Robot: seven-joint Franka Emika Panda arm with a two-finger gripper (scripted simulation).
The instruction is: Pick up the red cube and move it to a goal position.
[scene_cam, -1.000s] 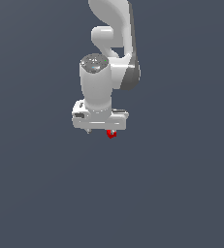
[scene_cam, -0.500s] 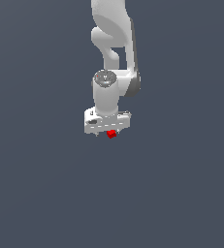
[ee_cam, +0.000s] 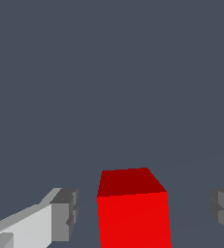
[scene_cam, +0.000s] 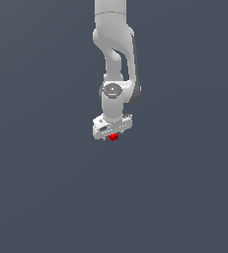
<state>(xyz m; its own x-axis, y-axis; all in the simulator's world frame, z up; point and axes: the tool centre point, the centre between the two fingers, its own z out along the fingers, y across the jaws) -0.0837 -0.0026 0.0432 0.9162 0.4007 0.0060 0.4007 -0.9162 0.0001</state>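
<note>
**Between my fingers, one small red cube**

Between my two fingers (ee_cam: 142, 213) sits the red cube (ee_cam: 133, 213), with grey gaps showing on both sides of it in the wrist view. So I am spread wide and gripping nothing yet; neither pad (ee_cam: 65, 213) touches a face. In the exterior view the cube (scene_cam: 114, 137) peeks out just under my fingers (scene_cam: 111, 135), at about six o'clock from the wrist, against a plain grey bench (scene_cam: 184, 197).

My guess is that it will handle easily. It looks like a rigid, plain-faced block, far smaller than I am, so probably light and not something I could crush. The flat sides should give my pads a square seat, though smooth faces may be a little slippery.

I would take it on the two opposite side faces that look toward my pads, around mid-height, closing evenly so it does not twist or squirt out. It seems nearer one pad than the other, so centring first may help.
</note>
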